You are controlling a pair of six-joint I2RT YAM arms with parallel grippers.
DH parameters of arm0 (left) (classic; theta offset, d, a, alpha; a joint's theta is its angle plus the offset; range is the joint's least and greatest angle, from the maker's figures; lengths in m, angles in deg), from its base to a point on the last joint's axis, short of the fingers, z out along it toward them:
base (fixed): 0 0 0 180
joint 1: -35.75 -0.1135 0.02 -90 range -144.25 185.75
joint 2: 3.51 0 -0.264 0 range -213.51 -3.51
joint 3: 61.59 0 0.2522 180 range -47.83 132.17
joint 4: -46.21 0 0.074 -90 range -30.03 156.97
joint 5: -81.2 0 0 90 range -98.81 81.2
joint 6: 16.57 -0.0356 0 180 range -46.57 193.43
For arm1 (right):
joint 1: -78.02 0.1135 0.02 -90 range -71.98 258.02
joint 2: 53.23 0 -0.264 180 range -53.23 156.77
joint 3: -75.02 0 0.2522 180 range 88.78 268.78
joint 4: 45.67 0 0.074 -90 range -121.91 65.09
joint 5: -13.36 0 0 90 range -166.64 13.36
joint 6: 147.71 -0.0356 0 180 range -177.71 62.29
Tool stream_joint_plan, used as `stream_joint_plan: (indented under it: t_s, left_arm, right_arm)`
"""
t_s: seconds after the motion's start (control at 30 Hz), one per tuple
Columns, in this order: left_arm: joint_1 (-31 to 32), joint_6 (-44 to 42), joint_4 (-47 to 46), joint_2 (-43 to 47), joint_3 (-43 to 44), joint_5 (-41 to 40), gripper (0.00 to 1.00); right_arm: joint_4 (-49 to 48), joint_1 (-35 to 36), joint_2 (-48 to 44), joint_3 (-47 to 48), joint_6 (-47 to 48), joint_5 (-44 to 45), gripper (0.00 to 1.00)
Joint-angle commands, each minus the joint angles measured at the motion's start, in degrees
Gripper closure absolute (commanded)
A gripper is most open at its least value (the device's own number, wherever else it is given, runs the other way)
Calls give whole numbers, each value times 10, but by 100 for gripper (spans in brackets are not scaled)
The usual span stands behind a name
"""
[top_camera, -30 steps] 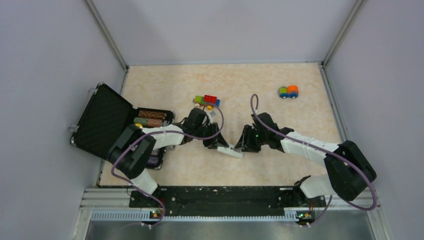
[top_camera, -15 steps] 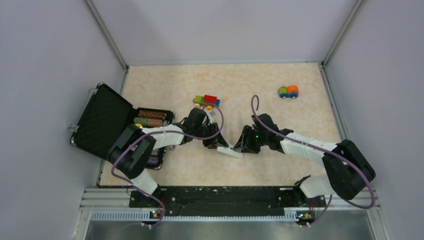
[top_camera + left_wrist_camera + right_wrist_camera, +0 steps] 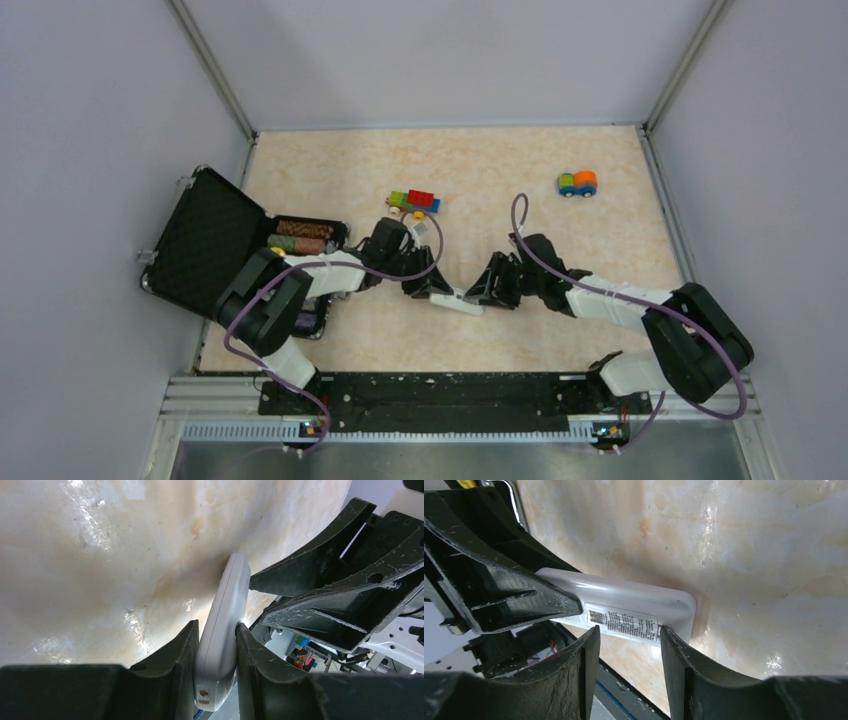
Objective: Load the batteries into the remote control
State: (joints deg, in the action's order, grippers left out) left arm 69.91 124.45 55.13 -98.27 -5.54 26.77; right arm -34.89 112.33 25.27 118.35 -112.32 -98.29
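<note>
The white remote control (image 3: 456, 300) lies low over the table middle, between both grippers. My left gripper (image 3: 428, 287) is shut on its left end. In the left wrist view the remote (image 3: 225, 610) stands edge-on, clamped between my fingers (image 3: 216, 630). My right gripper (image 3: 482, 292) is at its right end. In the right wrist view the remote's back with a printed label (image 3: 624, 620) lies just past my gripper (image 3: 629, 632), whose jaws stand apart, and the right fingertip (image 3: 669, 642) touches the remote's near edge. The batteries are not visible in any view.
An open black case (image 3: 205, 240) holding rolls of chips (image 3: 300, 237) stands at the left edge. A multicoloured brick car (image 3: 415, 200) sits just behind the left gripper. A small blue and orange toy car (image 3: 577, 183) is at the back right. Walls enclose three sides.
Both grippers and the remote between them have shifted slightly to the left. The right wrist has drawn back a little.
</note>
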Motion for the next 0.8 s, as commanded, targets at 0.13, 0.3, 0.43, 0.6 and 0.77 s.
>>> stream_joint_plan:
  t_s: [0.13,0.3,0.43,0.6,0.77]
  left_arm:
    - [19,16,4,-37,-33,-60,100]
    - [19,14,6,-38,-33,-63,100]
    - [19,11,15,-34,-31,-74,100]
    - [19,1,41,-26,-24,-98,100]
    - [19,-15,101,-21,-6,-126,100]
  right_arm:
    - [-202,12,24,-94,-75,-74,52]
    - [-287,11,26,-111,-88,-92,53]
    - [-334,11,24,-111,-89,-107,53]
    - [-349,12,-2,-103,-83,-109,53]
    - [-317,10,-44,-85,-69,-89,53]
